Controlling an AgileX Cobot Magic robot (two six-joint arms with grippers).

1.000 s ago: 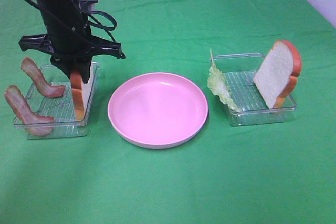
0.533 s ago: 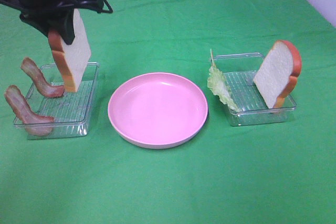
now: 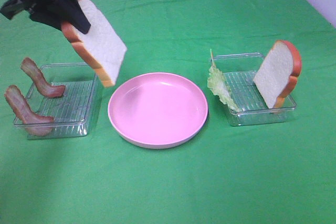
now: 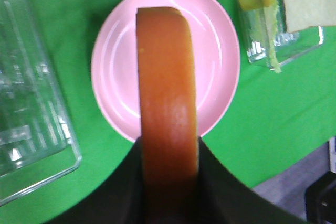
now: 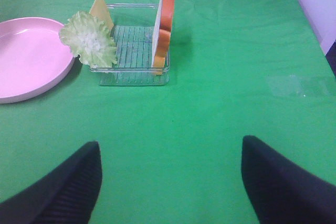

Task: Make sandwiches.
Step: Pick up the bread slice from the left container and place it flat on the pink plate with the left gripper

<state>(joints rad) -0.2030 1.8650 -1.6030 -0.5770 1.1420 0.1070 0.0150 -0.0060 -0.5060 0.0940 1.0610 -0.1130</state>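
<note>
We are only beginning: our left gripper [image 3: 73, 23] clamps one bread slice [image 3: 101, 45] in the air, near the rim of the bare pink plate [image 3: 157, 129]. Our right gripper [image 5: 170, 179] gapes open; bacon [image 3: 38, 78], lettuce [image 3: 220, 85] and the other slice [image 3: 275, 74] wait in the trays [image 3: 55, 128]

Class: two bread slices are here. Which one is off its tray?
The slice clamped by the left gripper, tilted in air; the other slice leans in the right-hand tray.

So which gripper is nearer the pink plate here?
Left. The left gripper holds a bread slice in the air by the edge of the plate. The right gripper hangs open over bare cloth, well back from both the plate and the lettuce tray.
</note>
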